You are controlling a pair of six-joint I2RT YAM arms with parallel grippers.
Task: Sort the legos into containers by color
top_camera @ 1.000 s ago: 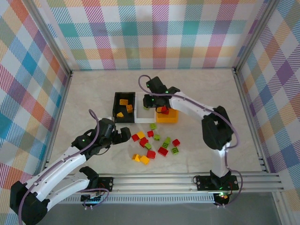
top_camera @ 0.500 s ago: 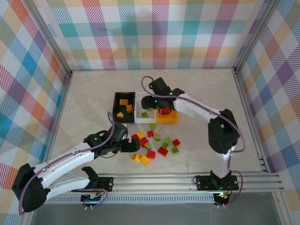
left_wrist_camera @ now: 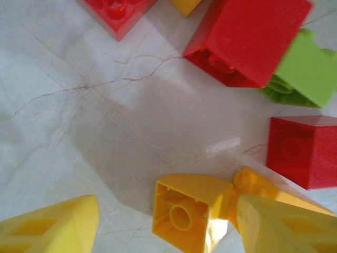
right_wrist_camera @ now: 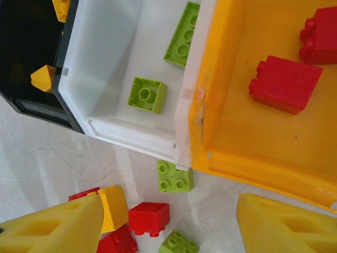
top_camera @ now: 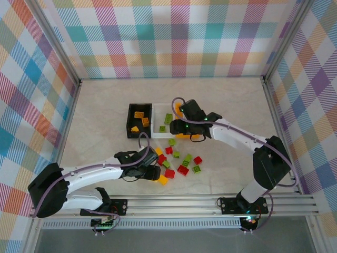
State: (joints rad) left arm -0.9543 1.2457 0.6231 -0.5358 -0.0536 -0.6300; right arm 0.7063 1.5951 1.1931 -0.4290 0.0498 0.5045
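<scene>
Left claw (left_wrist_camera: 167, 226) has reached the yellow lego (left_wrist_camera: 185, 210) (between spread fingers).

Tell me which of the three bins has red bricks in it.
The orange bin, rightmost in the row: two red bricks lie in it. The white bin holds green bricks, the black bin yellow bricks.
</scene>
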